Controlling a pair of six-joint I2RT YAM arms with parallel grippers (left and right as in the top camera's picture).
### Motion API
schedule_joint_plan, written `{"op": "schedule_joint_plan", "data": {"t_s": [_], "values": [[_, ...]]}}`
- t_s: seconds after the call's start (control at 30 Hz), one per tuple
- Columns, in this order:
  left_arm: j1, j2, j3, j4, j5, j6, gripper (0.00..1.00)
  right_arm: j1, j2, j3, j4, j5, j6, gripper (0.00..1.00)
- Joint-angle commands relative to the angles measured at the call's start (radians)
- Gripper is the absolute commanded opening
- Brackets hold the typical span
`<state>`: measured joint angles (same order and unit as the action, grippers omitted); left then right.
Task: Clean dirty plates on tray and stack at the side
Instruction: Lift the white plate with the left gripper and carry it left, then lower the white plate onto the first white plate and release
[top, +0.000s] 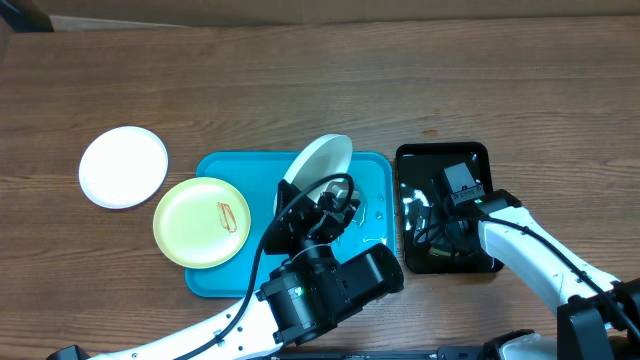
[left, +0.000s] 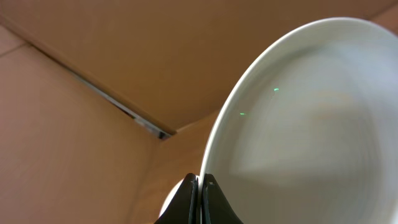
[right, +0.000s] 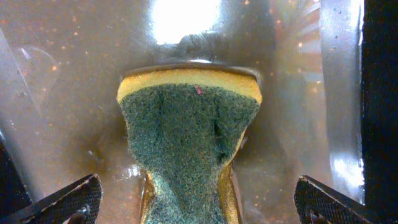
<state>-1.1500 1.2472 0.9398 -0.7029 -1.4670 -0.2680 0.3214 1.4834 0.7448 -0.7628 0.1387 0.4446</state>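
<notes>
The left tool is clamped on the rim of a white plate, holding it tilted up on edge above the back half of the turquoise tray. Its two fingers press together with only the plate's thin edge between them.

The right tool hangs over the black tray, which sits just to the right of the turquoise tray. Its fingers are spread wide apart. Between them, on the black tray's glossy floor, lies a yellow sponge with a green scouring face, touched by neither finger.

A pale yellow-green plate, marked with an orange-brown smear, lies flat across the turquoise tray's left edge, partly on the tray and partly on the desk. A second white plate lies flat on the desk to the left of the turquoise tray, close beside the yellow-green one.
</notes>
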Motion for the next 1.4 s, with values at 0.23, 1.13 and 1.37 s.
{"op": "schedule_joint_plan", "data": {"t_s": [0.23, 1.13, 1.37], "values": [[-0.009, -0.011, 0.023, 0.008, -0.096, 0.01, 0.04, -0.003, -0.001, -0.004, 0.003, 0.011, 0.003, 1.0], [1.194, -0.01, 0.02, 0.175, 1.392, -0.461, 0.04, -0.003, -0.001, -0.004, 0.003, 0.01, 0.003, 1.0], [1.608, 0.012, 0.02, 0.176, 1.366, -0.384, 0.04, -0.003, -0.001, -0.004, 0.003, 0.01, 0.003, 1.0]]}}
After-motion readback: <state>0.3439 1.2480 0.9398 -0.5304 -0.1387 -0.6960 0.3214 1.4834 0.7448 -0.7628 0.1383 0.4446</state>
